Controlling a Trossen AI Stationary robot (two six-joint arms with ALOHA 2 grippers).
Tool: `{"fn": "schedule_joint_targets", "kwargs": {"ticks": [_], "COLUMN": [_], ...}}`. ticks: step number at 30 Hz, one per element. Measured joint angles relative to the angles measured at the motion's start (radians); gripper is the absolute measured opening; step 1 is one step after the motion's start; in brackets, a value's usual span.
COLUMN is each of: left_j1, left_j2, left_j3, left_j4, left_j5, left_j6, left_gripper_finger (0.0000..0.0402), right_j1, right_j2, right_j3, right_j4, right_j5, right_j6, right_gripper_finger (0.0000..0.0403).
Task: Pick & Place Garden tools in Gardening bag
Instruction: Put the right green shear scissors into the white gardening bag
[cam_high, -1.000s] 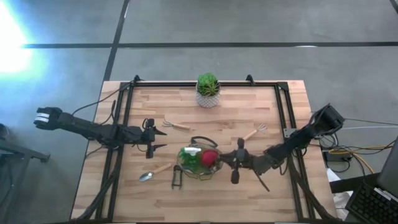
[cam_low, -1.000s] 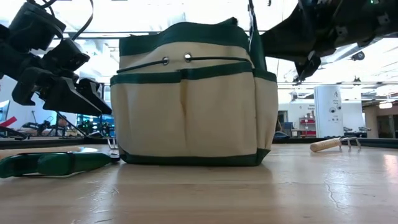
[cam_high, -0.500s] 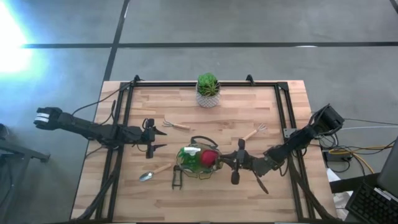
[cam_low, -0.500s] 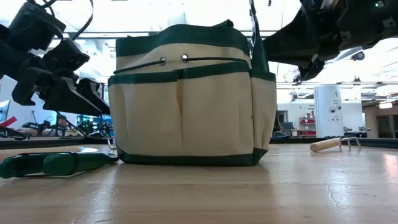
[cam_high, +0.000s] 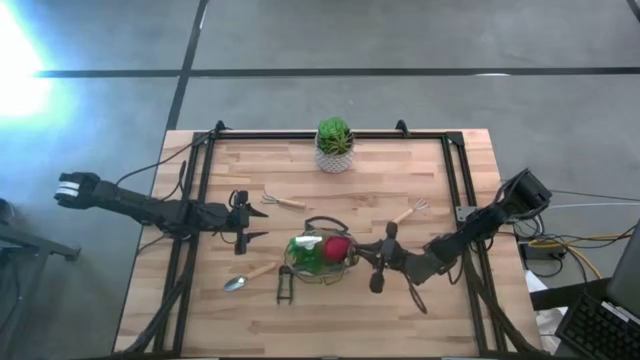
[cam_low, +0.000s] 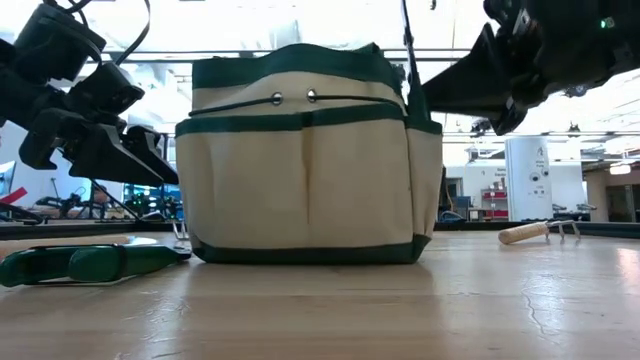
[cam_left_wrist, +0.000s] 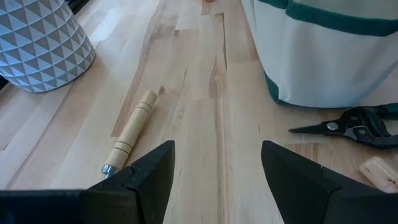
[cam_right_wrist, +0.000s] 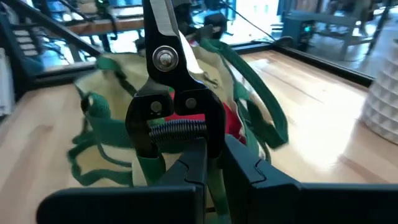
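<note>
The wooden surface carries the gardening bag at its middle. In half a second the right pincer, clamped on pruning shears, has edged closer to the bag's rim, so the drop looks near. The left pincer waits with fingers spread beside the rake. Trowel, second shears and fork remain outside.

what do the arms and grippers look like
Both arms are dark and slim with jointed segments. The left gripper has two black wedge-shaped fingers. The right gripper is black too, with flat blocky fingers. The left arm's base has white markings.
</note>
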Motion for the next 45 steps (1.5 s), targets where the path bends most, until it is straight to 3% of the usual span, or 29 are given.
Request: {"fn": "schedule_joint_targets", "kwargs": {"ticks": [6,20,45], "left_j1": [0.0,0.0,0.0], "left_j2": [0.0,0.0,0.0], "left_j3": [0.0,0.0,0.0], "left_j4": [0.0,-0.001,-0.001], "left_j5": [0.0,0.0,0.0], "left_j6": [0.0,0.0,0.0], "left_gripper_finger": [0.0241,0.0241,0.0241], "right_j1": [0.0,0.0,-0.003], "right_j2": [0.037,0.045,0.063], "right_j3": [0.001,0.013,0.012], "right_j4": [0.0,0.004,-0.112], "right_j5": [0.091,0.036,0.043], "right_j6": [0.022,0.063,0.119], "right_gripper_finger": [0.0014,0.0014,0.0014]}}
